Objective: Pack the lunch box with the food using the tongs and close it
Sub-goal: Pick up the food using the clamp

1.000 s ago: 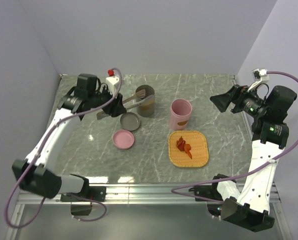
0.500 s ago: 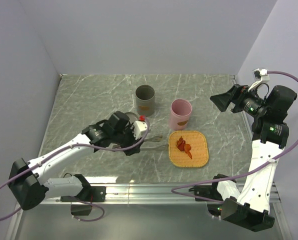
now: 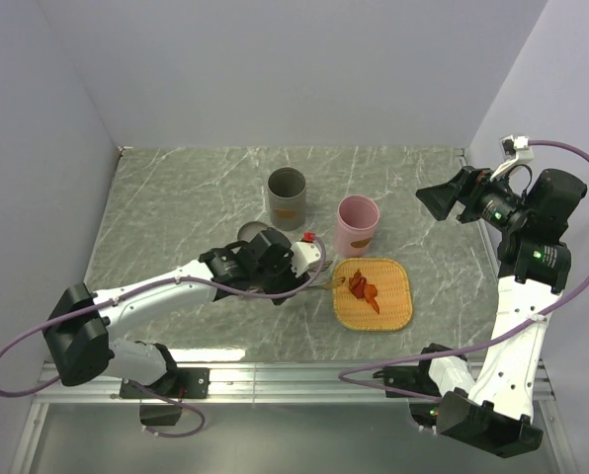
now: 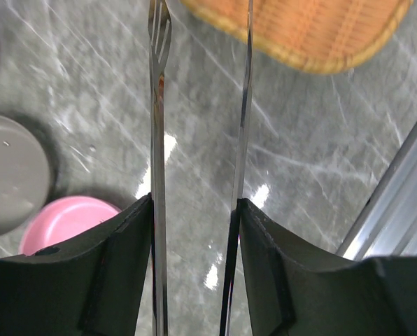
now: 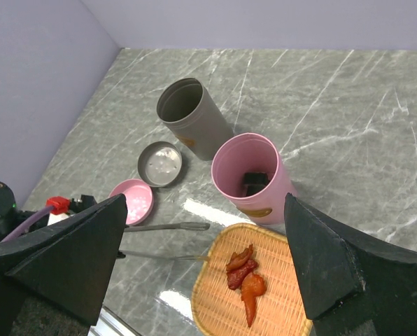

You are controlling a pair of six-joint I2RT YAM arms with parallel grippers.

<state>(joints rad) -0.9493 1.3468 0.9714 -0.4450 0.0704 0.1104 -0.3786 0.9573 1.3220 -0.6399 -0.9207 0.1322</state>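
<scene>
My left gripper (image 3: 304, 279) holds the slim silver tongs (image 3: 324, 282), low over the table just left of the orange woven tray (image 3: 398, 306). In the left wrist view the two tong arms (image 4: 158, 140) run forward from between the black fingers (image 4: 124, 266), spread apart, their tips at the tray's edge (image 4: 313, 35). Orange-red food chunks (image 3: 362, 288) lie on the tray (image 5: 285, 315). The tall pink lunch box tub (image 5: 254, 175) stands open with a dark-wrapped piece inside. My right gripper (image 3: 443, 202) hangs open high at the right, holding nothing.
A grey open tub (image 3: 287, 197) stands behind and left of the pink one. A grey lid (image 5: 159, 162) and a pink lid (image 5: 133, 199) lie flat on the marble table, left of the tongs. Walls close off the back and both sides.
My left arm swung from beside the grey tub at the back left forward and right, bringing the tongs to the tray's left edge. The right arm stayed still.
</scene>
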